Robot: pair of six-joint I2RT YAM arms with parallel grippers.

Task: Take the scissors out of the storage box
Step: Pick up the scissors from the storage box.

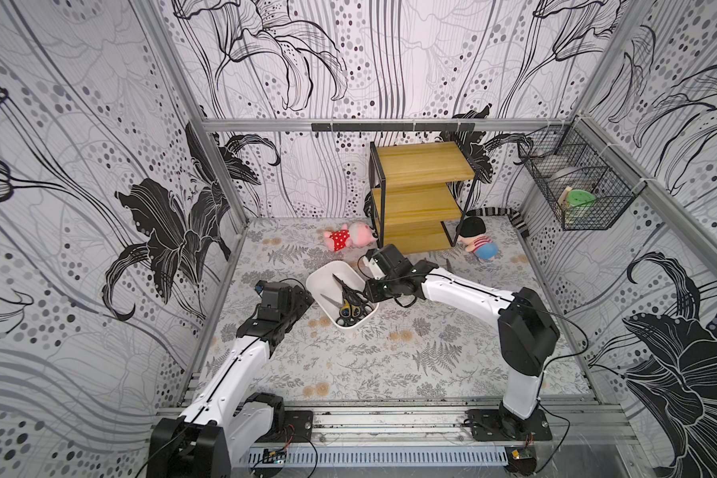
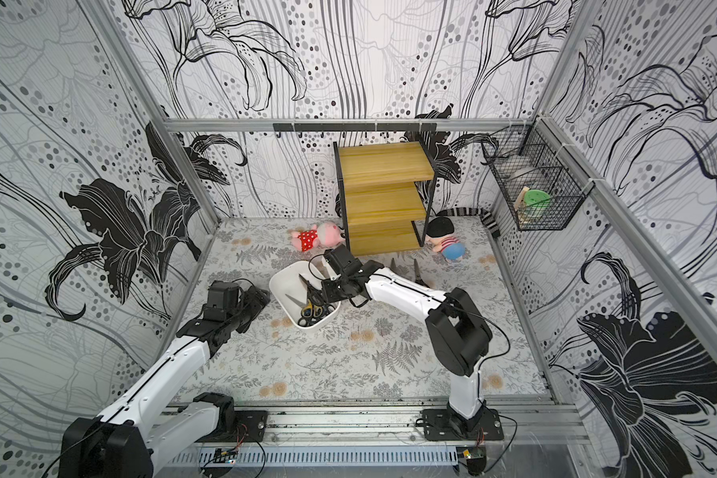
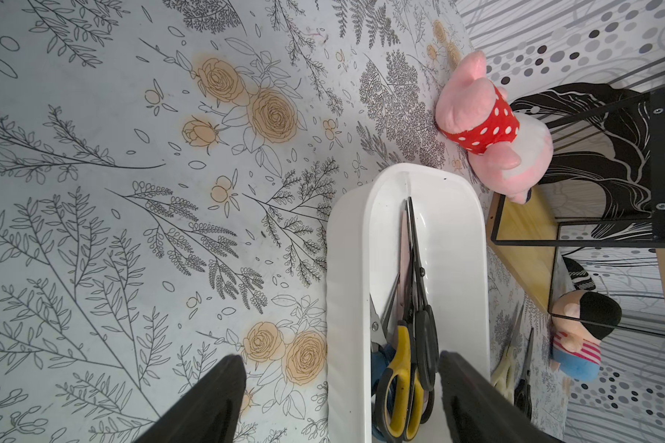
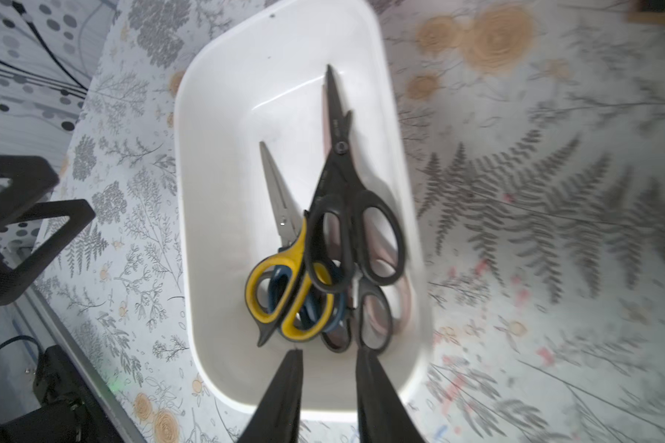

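Right tool (image 4: 329, 352), jaws narrowly parted and empty, hangs just above the handles of the scissors (image 4: 334, 230) piled in the box (image 4: 216, 184). Left tool (image 3: 339, 358), wide open and empty, has one finger beside the box and one over it, well above the surface (image 3: 93, 191).

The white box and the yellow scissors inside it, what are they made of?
The storage box looks like smooth, glossy white plastic: light glints off its rounded walls. The yellow-handled scissors seem to have dark steel blades, with hard plastic handles, yellow edged in black, though that part could be rubbery.
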